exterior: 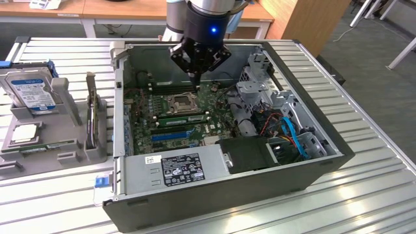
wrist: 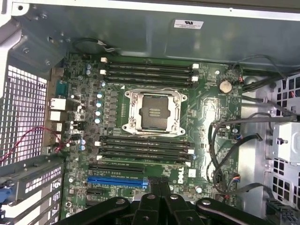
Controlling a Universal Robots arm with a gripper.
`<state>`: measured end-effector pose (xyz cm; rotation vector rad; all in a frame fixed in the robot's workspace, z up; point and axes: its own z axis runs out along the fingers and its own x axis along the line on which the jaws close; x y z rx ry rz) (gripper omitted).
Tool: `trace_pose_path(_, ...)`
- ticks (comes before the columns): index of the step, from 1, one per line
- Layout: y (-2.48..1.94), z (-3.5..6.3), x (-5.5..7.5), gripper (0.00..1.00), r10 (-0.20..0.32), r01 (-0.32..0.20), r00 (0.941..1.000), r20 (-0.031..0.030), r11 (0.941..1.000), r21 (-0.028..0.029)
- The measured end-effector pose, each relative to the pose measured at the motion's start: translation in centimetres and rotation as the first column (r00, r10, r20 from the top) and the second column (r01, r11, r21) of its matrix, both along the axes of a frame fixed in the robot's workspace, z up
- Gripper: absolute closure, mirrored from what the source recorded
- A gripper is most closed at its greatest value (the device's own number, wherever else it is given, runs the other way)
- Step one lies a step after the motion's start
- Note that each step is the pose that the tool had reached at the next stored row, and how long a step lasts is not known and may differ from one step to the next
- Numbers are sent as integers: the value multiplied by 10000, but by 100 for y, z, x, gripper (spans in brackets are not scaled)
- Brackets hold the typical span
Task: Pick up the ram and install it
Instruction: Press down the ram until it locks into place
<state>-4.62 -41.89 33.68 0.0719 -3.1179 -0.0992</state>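
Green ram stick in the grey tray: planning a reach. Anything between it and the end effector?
Yes. The computer case's metal side wall and an upright dark card stand between the end effector and the green ram stick.

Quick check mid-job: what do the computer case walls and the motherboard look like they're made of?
Computer case: looks like sheet metal, dark painted outside, bare matte grey inside, with stamped perforations. Motherboard: green glossy circuit board, probably fibreglass laminate, with fine traces and solder points.

Over the motherboard I have open room above the CPU socket, hemmed by the case wall on the exterior view's left and the drive cage and cables opposite.
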Motion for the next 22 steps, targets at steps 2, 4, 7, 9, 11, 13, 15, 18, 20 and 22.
trace_pose_path(2,0,0,-8,90,-1,1,10000,-28,10000,9)
trace_pose_path(4,0,1,-10,90,0,0,10000,-53,10000,13)
trace_pose_path(7,0,1,-10,90,-1,1,10000,-55,10000,13)
trace_pose_path(9,0,1,-10,90,-1,1,10000,-56,10000,12)
trace_pose_path(11,4,1,-10,90,1,-1,10000,-57,10000,12)
trace_pose_path(13,11,-1,-10,90,-1,1,10000,-58,10000,14)
trace_pose_path(15,15,-2,-10,90,0,0,10000,-61,10000,13)
trace_pose_path(18,15,-2,-10,90,-2,2,10000,-63,10000,12)
trace_pose_path(20,16,-2,-10,90,-57,57,10000,-66,10000,13)
trace_pose_path(22,16,-2,-10,90,-80,80,9999,-66,10000,13)
